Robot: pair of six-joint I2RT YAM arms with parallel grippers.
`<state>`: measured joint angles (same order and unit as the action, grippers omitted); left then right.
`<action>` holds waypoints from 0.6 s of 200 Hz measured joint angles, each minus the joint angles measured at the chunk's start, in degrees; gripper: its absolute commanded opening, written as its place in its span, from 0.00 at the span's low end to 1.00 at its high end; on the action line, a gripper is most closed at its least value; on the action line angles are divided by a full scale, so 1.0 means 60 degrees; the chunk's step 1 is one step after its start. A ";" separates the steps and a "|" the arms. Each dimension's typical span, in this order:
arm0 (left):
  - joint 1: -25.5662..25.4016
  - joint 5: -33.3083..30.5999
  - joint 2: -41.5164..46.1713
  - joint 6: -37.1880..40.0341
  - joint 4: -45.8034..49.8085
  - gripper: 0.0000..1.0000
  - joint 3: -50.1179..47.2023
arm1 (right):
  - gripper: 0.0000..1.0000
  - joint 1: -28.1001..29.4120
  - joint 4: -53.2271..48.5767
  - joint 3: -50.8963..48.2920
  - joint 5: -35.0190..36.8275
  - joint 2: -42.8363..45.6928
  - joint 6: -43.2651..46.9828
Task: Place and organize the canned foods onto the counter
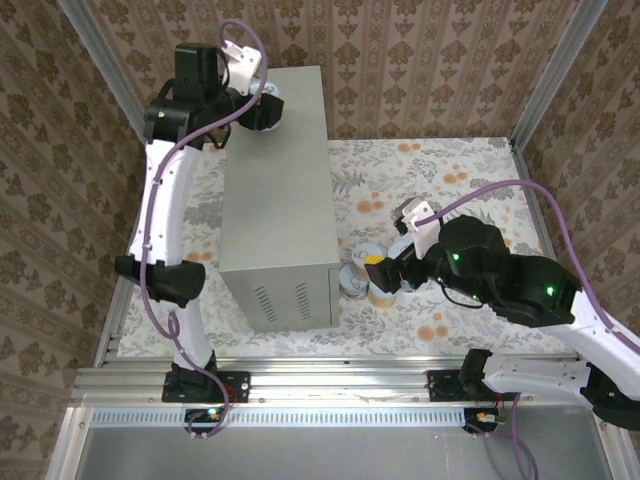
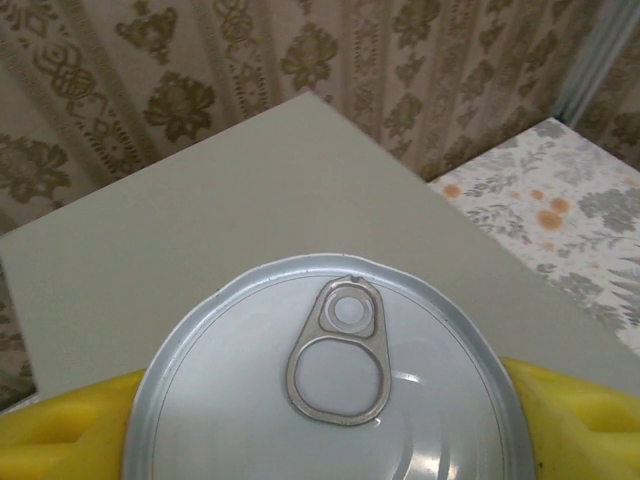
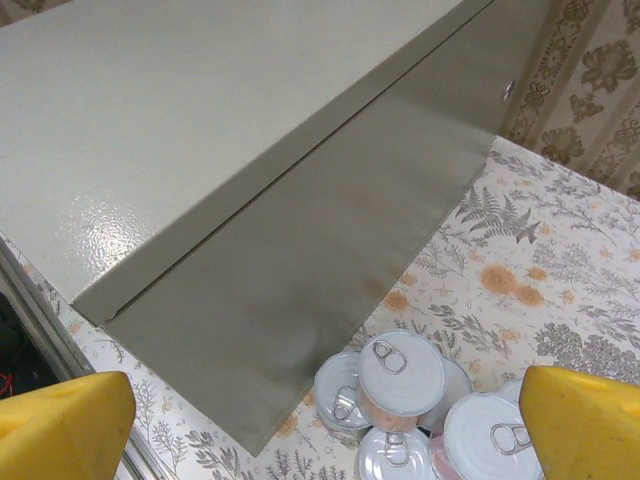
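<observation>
**Item:** can [image 2: 320,400], seen from above, white lid facing up. Its pull-tab [image 2: 338,352] is lying flat, with the larger ring toward the near side.

**Grip:** yellow fingers [image 2: 60,440] are pressing on the can's left and right flanks, gripping it.

**Support:** the box [image 2: 200,230], with a grey-beige flat top, is spreading out below and beyond the can, one corner pointing far. Contact between can and box cannot be told.

**Surroundings:** patterned wallpaper [image 2: 200,90] is rising behind. The floral table [image 2: 570,210] is showing at right.

the box [image 3: 200,120] is showing plain grey-beige, the cans [image 3: 401,372] at its 5 o'clock are showing silver-white lids, the table [image 3: 560,260] is wearing orange-grey florals, the walls [image 3: 590,80] showing brown damask.
</observation>
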<state>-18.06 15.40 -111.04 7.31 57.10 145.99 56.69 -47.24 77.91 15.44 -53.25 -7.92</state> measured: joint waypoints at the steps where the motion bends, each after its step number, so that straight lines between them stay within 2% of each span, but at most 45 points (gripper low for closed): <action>1: 0.0007 0.0000 -0.0011 0.0000 -0.0004 0.68 0.0011 | 1.00 0.0000 0.0007 -0.0015 0.0000 0.0000 0.0000; 51: 0.0514 0.0222 -0.1027 0.0000 -0.0189 0.72 0.0940 | 1.00 0.0000 0.0146 -0.0127 -0.0080 -0.0007 -0.0015; 120: 0.0590 0.0572 -0.1650 -0.0007 -0.0790 0.74 0.1290 | 1.00 0.0000 0.0138 -0.0386 -0.0076 0.0004 -0.0288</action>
<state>-14.52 18.83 -120.95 7.27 52.36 153.73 56.69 -46.41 75.59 14.98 -53.23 -9.65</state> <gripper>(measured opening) 0.734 0.999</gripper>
